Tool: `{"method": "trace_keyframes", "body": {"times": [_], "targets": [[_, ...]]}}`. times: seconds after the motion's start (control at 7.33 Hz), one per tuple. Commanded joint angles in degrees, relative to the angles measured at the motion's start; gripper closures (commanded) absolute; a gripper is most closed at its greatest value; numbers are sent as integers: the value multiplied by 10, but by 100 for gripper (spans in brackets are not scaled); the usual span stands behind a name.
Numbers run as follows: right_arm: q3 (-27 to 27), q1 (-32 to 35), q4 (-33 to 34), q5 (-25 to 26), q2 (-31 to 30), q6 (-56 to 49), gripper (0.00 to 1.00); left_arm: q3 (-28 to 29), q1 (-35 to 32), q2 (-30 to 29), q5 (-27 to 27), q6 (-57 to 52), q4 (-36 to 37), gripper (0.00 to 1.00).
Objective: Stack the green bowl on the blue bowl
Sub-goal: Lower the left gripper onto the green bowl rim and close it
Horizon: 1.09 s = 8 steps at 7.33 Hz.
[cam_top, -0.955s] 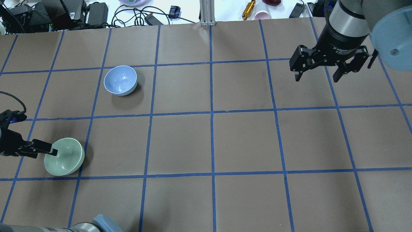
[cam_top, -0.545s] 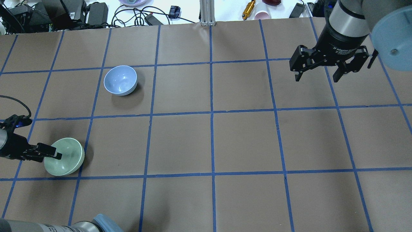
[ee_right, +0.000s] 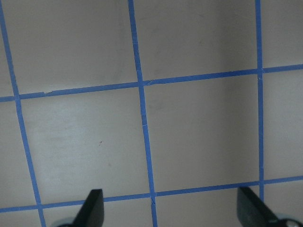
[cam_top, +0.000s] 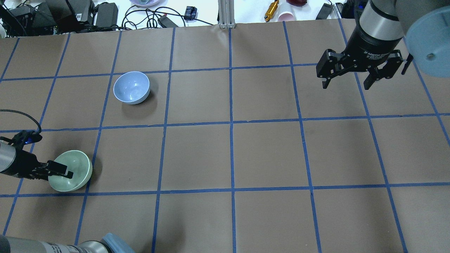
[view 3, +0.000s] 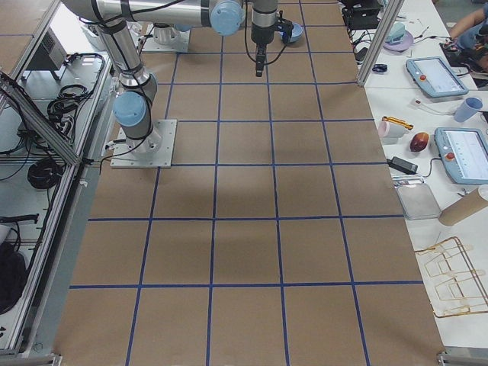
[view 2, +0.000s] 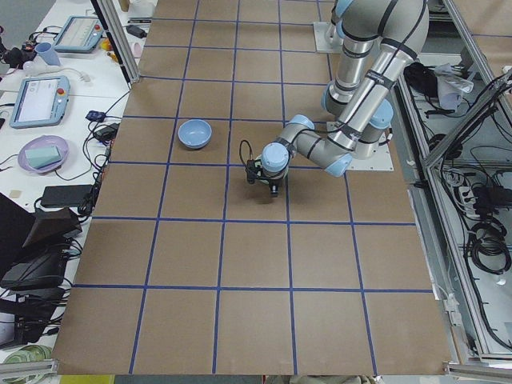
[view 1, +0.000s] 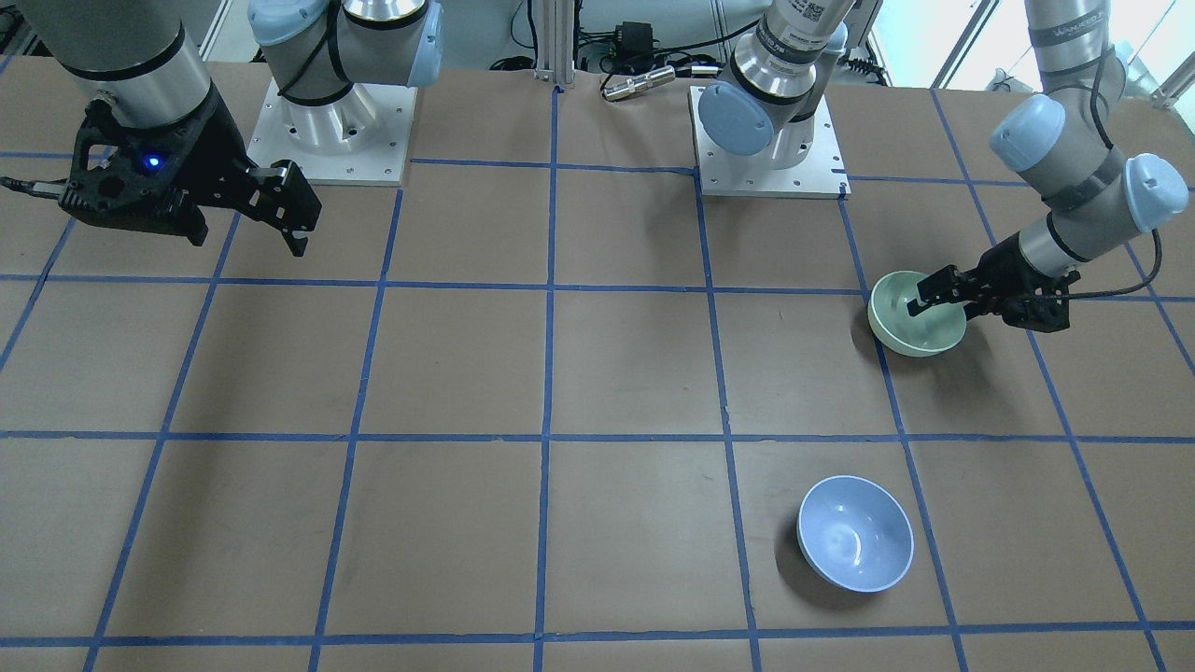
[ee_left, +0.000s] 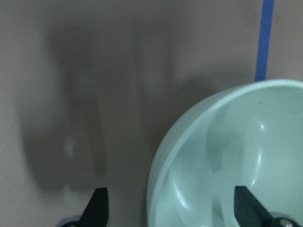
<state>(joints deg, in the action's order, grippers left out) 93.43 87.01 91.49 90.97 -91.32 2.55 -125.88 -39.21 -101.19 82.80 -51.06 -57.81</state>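
The green bowl (cam_top: 78, 165) stands upright on the table at the near left; it also shows in the front-facing view (view 1: 907, 329) and the left wrist view (ee_left: 236, 151). My left gripper (cam_top: 65, 173) is open at the bowl's left rim, with one finger inside the bowl and one outside it; in the left wrist view (ee_left: 173, 208) the rim lies between the two wide-apart fingertips. The blue bowl (cam_top: 132, 88) stands upright and empty farther back, also in the front-facing view (view 1: 854, 534). My right gripper (cam_top: 346, 84) is open and empty, high over the far right.
The brown table (cam_top: 267, 154) carries a grid of blue tape. Cables, power bricks and small items lie beyond its far edge (cam_top: 105, 14). The robot bases (view 1: 327, 131) stand at the near side.
My left gripper has moved right, its finger reaching farther into the green bowl. The bowls and the right arm have not moved.
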Motion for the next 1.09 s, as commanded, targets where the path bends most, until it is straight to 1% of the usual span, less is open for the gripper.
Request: {"method": "trace_keyframes", "body": {"times": [0.0, 0.14, 0.27, 0.41, 0.55, 0.68, 0.82, 0.95], "targets": [[0, 0, 0, 0, 0, 0, 0, -18, -2, 0, 3, -1, 39, 6], [0, 0, 0, 0, 0, 0, 0, -18, -2, 1, 3, -1, 40, 7], [0, 0, 0, 0, 0, 0, 0, -18, -3, 0, 2, 1, 40, 16], [0, 0, 0, -1, 0, 0, 0, -19, -7, -1, 2, 1, 40, 39], [0, 0, 0, 0, 0, 0, 0, -17, -7, -2, 2, 1, 40, 44], [0, 0, 0, -1, 0, 0, 0, -16, -7, -2, 2, 0, 40, 58], [0, 0, 0, 0, 0, 0, 0, -16, -7, -1, 2, -2, 41, 67], [0, 0, 0, 0, 0, 0, 0, -16, -7, -1, 3, -4, 41, 80]]}}
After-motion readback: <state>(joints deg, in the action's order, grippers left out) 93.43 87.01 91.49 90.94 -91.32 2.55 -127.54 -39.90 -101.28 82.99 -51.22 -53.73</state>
